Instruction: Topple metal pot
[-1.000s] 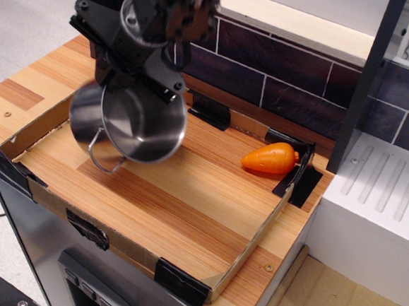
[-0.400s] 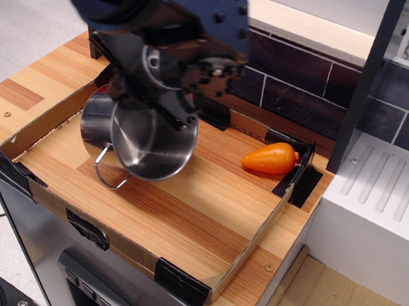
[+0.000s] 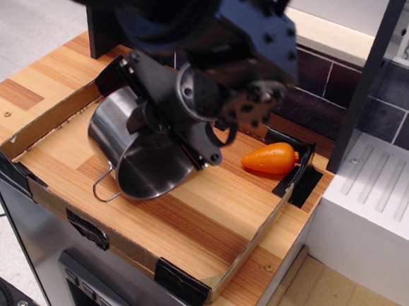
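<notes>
The metal pot (image 3: 114, 128) is shiny steel. It is tipped far over on the wooden board, its open mouth facing front-right toward the camera. One wire loop handle (image 3: 106, 188) touches the board at the lower left. My black gripper (image 3: 203, 147) reaches down from above across the pot's upper rim and hides it. The jaws appear closed on that rim. The pot leans against the gripper with its lower rim on the board.
An orange carrot toy (image 3: 269, 158) lies at the back right of the board. A low cardboard rim (image 3: 251, 235) with black corner clips encloses the board. A dark tiled wall (image 3: 322, 98) stands behind, with a dark post (image 3: 362, 80) and a white drainer (image 3: 378, 195) on the right.
The gripper and pot have moved right and down. The pot has tipped further over and now rests lower on the board.
</notes>
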Controlling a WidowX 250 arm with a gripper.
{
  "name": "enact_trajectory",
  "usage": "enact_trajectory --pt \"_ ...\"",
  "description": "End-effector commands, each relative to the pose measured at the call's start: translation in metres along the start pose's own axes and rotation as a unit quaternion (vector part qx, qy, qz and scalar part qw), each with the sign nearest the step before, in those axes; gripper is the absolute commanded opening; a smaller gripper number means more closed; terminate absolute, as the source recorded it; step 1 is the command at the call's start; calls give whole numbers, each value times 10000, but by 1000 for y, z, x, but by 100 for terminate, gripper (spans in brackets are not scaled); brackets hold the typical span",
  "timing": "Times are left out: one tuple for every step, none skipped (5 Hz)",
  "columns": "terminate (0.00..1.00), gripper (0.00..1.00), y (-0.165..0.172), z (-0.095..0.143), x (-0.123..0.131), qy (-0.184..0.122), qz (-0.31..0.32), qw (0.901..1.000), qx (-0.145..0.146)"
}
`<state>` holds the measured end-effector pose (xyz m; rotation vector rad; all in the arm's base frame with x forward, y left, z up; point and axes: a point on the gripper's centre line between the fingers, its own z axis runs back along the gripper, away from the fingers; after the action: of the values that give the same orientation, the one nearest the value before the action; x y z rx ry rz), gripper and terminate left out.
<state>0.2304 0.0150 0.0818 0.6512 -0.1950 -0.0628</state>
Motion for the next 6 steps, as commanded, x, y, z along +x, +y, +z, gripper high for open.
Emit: enact_trajectory --pt "0 100 13 40 9 261 310 9902 -1338" --pt "0 100 27 58 13 910 179 9755 -1994" --pt "0 100 44 73 19 931 339 9594 -2642" --pt "0 100 72 89 31 522 719 9523 -2920" --pt "0 100 99 104 36 -122 1064 9432 -3146" --pt "0 100 123 113 40 -336 1258 9378 -3219"
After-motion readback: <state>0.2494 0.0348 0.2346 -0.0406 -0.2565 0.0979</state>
